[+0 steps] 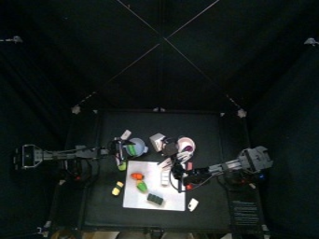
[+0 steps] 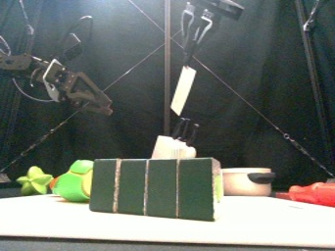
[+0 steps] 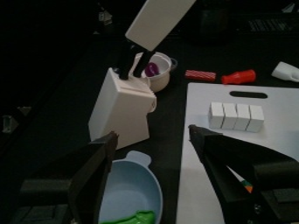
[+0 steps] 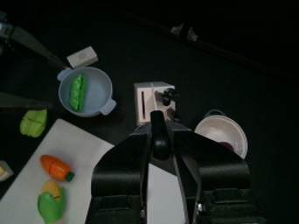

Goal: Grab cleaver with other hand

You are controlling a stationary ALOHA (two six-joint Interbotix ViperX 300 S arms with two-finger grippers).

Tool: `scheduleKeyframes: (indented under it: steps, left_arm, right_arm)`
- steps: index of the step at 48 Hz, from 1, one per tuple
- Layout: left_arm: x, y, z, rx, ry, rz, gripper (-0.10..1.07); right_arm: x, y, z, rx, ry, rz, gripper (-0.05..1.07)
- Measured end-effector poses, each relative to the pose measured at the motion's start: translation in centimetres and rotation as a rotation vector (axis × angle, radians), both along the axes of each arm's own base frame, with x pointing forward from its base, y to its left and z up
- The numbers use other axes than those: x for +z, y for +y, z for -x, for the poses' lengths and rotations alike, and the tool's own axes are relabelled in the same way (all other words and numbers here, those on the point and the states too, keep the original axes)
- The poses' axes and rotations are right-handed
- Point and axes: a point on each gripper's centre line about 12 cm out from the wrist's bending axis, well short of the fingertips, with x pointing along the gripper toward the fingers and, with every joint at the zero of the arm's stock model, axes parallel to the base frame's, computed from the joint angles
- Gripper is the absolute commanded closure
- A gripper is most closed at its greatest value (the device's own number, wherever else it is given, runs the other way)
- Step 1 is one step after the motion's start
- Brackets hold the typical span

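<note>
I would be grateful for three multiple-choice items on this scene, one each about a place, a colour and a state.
1. Where is the cleaver?
A. lying on the table
B. hanging in the air from the right pincer
C. slotted into a knife block

2. What colour is the pod in the blue bowl?
A. green
B. red
C. purple

3. How is the left pincer?
A. open and empty
B. shut on the cleaver
C. shut on a bowl

Answers: 1 B, its blade dangles clear of everything; 2 A, the right wrist view shows it; 3 A, its jaws stand wide apart.

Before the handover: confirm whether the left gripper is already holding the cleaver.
No: the left gripper stands wide open and empty, while the cleaver hangs from the right gripper.
</note>
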Motion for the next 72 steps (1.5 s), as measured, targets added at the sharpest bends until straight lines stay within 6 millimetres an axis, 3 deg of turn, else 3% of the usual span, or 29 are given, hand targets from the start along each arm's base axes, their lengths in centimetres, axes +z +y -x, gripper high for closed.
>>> scheduleKeyframes:
  steps: [7, 23, 37, 45, 57, 72]
  left_arm:
    - [-0.1, -0.1, 0.0, -0.003, 0.003, 0.001, -0.02]
    - [0.1, -0.2, 0.0, -0.013, -0.005, -0.011, -0.02]
    - [1.1, -0.5, -0.1, -0.038, -0.055, -0.043, -0.02]
    - [1.5, -2.4, -0.5, -0.118, -0.102, -0.051, -0.02]
    - [1.7, -4.9, -0.9, -0.221, -0.126, -0.050, -0.02]
    - [2.9, -5.9, -2.8, -0.309, -0.224, -0.099, -0.02]
  right_arm:
    - [0.6, 0.0, 2.6, 0.009, -0.102, -0.004, 0.46]
    - [-2.5, 0.1, 6.6, 0.270, -0.364, -0.079, 0.46]
    - [-5.2, -0.9, 10.5, 0.460, -0.345, 0.078, 0.46]
    - [-6.5, -1.4, 12.5, 0.539, -0.329, 0.152, 0.46]
    - [-8.4, -0.7, 13.1, 0.741, -0.298, 0.222, 0.46]
    - [-8.4, -0.5, 12.3, 0.890, -0.253, 0.367, 0.46]
